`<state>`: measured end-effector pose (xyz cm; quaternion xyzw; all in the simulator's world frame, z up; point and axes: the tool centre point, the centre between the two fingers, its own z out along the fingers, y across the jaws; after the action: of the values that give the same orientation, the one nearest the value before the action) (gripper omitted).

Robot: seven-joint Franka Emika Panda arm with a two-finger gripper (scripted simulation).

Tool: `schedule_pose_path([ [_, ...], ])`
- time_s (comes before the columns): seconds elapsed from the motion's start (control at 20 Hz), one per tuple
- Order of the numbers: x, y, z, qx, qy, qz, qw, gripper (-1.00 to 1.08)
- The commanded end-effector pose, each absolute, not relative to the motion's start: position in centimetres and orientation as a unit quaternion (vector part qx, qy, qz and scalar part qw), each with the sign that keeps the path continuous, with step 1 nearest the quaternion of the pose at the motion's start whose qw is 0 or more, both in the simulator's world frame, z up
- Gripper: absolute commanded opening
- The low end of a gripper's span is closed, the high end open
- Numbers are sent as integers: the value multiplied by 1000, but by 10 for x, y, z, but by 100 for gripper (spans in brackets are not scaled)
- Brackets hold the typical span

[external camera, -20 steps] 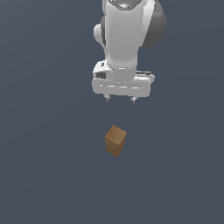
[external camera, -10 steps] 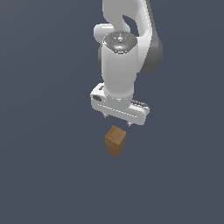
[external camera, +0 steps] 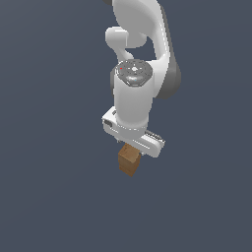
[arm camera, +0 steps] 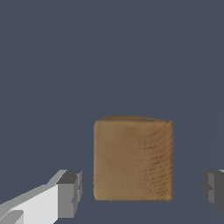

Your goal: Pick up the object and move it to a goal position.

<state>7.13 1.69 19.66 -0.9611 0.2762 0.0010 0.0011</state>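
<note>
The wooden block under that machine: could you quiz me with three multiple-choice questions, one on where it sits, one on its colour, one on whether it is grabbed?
1. Where is the wooden block relative to the end effector?
A. between its fingers
B. far off to one side
C. on top of the arm

2. What colour is the block?
A. green
B. brown
C. white

3. What state is the end effector in?
A. shut on the block
B. open
C. out of view

Answers:
1 A, the wrist view shows a finger on each side of it.
2 B, wood-grain brown in both views.
3 B, gaps separate both fingers from the block.

Block (arm camera: 133,159) between end effector (arm camera: 142,190) fingers (arm camera: 70,193), gaps both sides; arm (external camera: 140,74) above.
</note>
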Motion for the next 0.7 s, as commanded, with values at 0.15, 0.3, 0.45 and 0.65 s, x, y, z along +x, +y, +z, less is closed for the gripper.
schedule_pose_path([
  [0.15,74,16,193,-959,283,1,0,100],
  [0.3,74,17,190,-959,283,1,0,100],
  [0.45,74,16,179,-959,283,0,0,100],
  [0.65,73,16,158,-959,284,0,0,100],
])
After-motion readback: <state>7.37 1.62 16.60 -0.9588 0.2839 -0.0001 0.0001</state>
